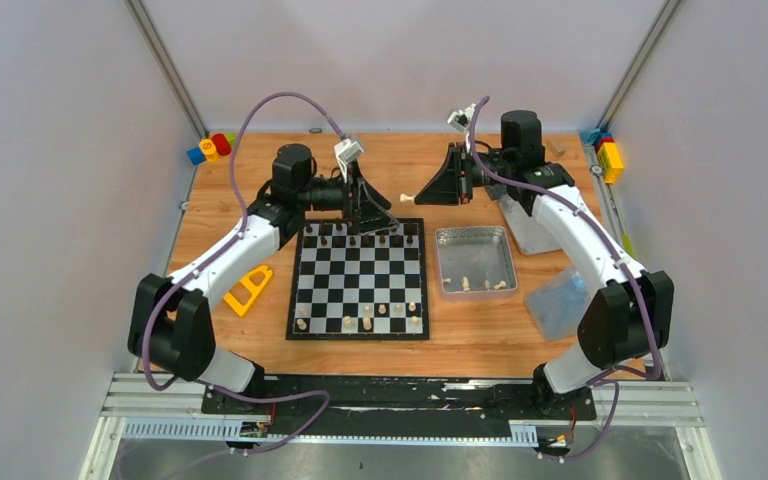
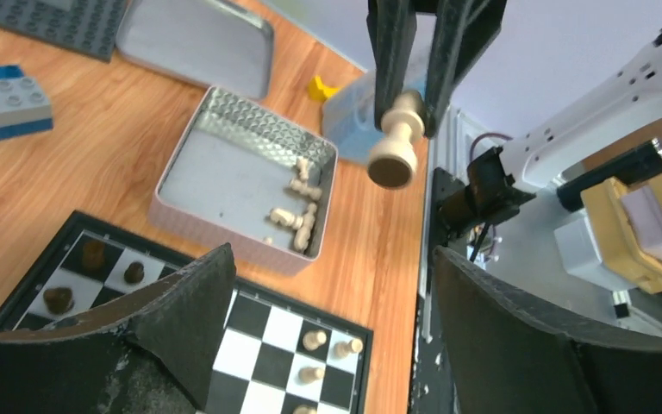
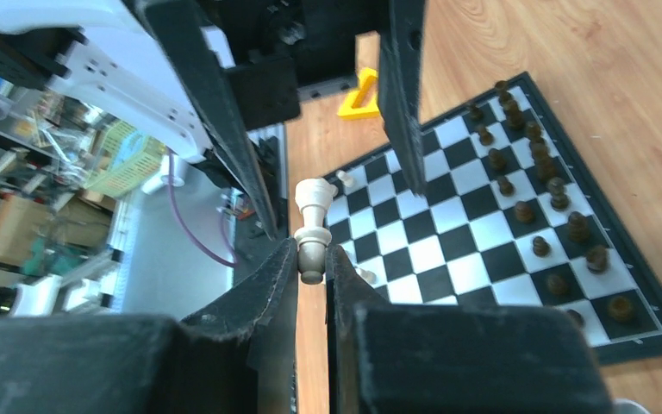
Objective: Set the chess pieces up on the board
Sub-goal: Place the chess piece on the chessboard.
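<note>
Right hand (image 3: 312,259) is clamped narrow on a pale chess piece (image 3: 310,226), gripped at its top end and held in the air, base pointing toward the left hand. From the top view the piece hangs above the far right corner of the board (image 1: 360,275), between the two hands.

Left hand (image 1: 368,210) is spread wide and holds nothing. Its fingers (image 2: 190,310) sit either side of the piece in the wrist view, clear of it. It is over the far edge of the board.

The board lies flat in the middle of the tabletop (image 1: 480,345). Dark pieces (image 1: 360,236) fill the far rows. A few pale pieces (image 1: 368,318) stand on the near rows, spaced unevenly.

A metal tin (image 1: 438,262) sits just right of the board with more pale pieces (image 2: 297,207) lying on their sides along its near wall. The tin lid (image 2: 198,39) lies on the tabletop beyond it.

A yellow plastic part (image 1: 248,288) is left of the board and a blue plastic bag (image 1: 560,300) is right of the tin. Toy bricks (image 1: 210,148) sit at the far left corner.
</note>
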{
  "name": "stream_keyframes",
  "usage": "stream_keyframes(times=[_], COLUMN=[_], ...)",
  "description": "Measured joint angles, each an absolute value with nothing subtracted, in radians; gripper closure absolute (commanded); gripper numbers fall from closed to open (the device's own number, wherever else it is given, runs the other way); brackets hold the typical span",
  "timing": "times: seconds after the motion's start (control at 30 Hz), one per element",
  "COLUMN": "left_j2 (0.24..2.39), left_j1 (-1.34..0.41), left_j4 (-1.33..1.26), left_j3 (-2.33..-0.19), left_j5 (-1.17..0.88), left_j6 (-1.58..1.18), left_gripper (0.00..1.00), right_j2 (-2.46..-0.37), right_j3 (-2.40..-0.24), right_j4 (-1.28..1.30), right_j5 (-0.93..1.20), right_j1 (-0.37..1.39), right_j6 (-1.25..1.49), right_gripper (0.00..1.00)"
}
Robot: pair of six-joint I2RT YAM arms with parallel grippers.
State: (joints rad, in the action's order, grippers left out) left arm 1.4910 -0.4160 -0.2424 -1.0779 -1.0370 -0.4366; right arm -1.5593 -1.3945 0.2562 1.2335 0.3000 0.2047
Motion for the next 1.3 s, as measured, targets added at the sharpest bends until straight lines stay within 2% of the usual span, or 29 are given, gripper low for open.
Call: stream_keyframes(times=[0.1,0.3,0.5,0.67,0.83,1.07,1.3], left_j2=[1.423,1.316,1.262,1.231,1.192,1.191,1.191], left_j1=[-0.416,-0.380,-0.234,-0.130,-0.052,0.081,0.139], left_j4=[0.005,0.369,0.566,0.654,0.709,0.744,0.752], left_j3=[-1.119,-1.199,-1.208,-1.217,-1.229,-1.239,-1.239], left_j5=[-0.997,-0.896,-0.773,-0.647,-0.546,-0.502,-0.496], left_j6=[-0.224,0.068,0.168,0.191,0.191,0.185,0.178], left_gripper=[0.01,0.00,0.00,0.00,0.00,0.00,0.00], right_j2=[-1.546,-1.505,-1.502,-1.529,-1.641,-1.885,-2.022], right_j3=[-1.426,-1.441,-1.449,-1.496,-1.633,-1.871,-1.996], right_j4=[0.413,0.707,0.918,1.044,1.133,1.253,1.316], right_j5=[1.195,1.062,0.823,0.646,0.499,0.338,0.242], right_j1=[0.300,0.344,0.538,0.701,0.825,1.005,1.105], right_j6=[0.046,-0.239,-0.426,-0.504,-0.550,-0.616,-0.678], right_gripper=[1.00,1.00,1.00,1.00,1.00,1.00,1.00])
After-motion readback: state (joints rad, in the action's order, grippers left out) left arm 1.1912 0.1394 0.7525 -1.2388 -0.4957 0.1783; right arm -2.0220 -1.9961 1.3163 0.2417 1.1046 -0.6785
